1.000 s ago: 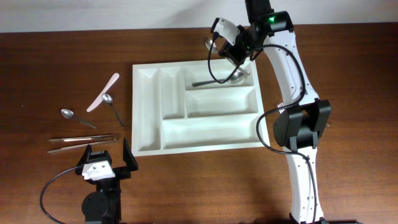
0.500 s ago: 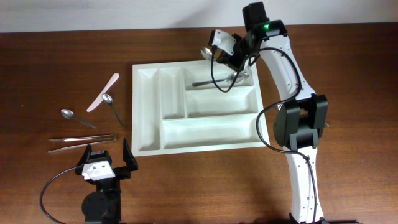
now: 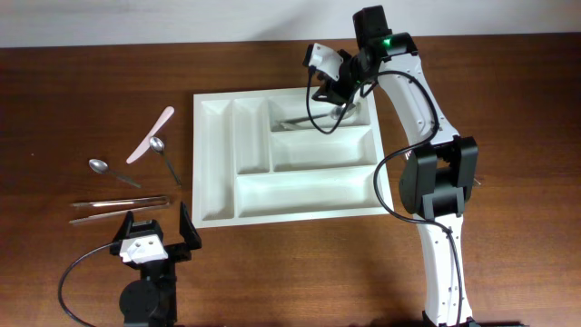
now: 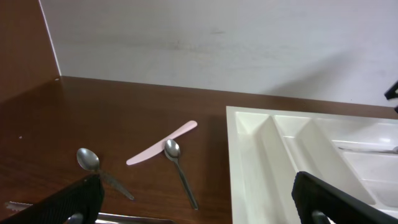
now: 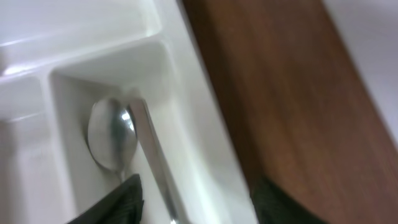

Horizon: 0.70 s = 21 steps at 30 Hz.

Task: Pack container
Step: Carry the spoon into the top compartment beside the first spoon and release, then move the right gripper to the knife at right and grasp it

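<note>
The container, a white compartment tray [image 3: 197, 154], lies mid-table. My right gripper [image 3: 338, 91] hangs over its far right compartment with the jaws apart and nothing between them. The right wrist view shows a spoon [image 5: 112, 134] on that compartment's floor, with a flat metal handle [image 5: 152, 165] lying beside and partly over it, between my dark fingertips [image 5: 118, 202]. My left gripper [image 3: 159, 238] rests open near the front left table edge, short of the tray [image 4: 249, 162]. Its fingers [image 4: 74, 202] frame the loose cutlery.
Left of the tray lie a pink knife [image 3: 151, 134], a spoon [image 3: 164, 156], a second spoon [image 3: 109, 170] and metal tongs [image 3: 123, 207]. The pink knife [image 4: 163, 151] and both spoons [image 4: 180, 171] also show in the left wrist view. A white wall stands behind the table.
The right gripper has come down over the far right compartment and opened. The metal utensil it carried now lies in the tray. The left arm has not moved.
</note>
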Motion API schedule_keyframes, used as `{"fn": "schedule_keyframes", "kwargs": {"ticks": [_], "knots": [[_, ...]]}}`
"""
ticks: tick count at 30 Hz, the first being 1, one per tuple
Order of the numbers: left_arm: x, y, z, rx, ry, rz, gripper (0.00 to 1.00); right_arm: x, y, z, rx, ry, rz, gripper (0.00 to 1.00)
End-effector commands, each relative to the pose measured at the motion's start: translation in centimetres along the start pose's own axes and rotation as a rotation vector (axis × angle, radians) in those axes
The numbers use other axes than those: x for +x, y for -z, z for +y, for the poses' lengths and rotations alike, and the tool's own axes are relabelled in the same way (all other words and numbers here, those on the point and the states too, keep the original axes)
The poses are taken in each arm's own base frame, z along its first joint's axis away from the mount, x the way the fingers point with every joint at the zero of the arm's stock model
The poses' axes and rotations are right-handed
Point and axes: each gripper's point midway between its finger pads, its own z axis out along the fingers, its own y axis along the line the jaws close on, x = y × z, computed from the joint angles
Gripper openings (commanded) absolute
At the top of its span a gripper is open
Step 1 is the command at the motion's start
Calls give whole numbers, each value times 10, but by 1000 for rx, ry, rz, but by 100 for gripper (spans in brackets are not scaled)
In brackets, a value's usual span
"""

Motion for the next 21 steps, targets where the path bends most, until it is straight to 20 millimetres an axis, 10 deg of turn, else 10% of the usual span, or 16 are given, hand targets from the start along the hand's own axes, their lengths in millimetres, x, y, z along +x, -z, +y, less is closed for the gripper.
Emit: {"fn": "schedule_keyframes", "kwargs": {"ticks": [1,8,13,21], "knots": [[1,0,-2,14,-16,-3,99,-13,8,-9,25,-186,-49,64],[1,0,-2,14,-16,-3,99,-15,65,-44,182,-559,-38,77],[1,0,-2,14,-16,-3,99,30,139,-56,309,-741,77,99],[1,0,-2,14,-16,-3,99,96,232,-26,290,-985,174,99]]}}
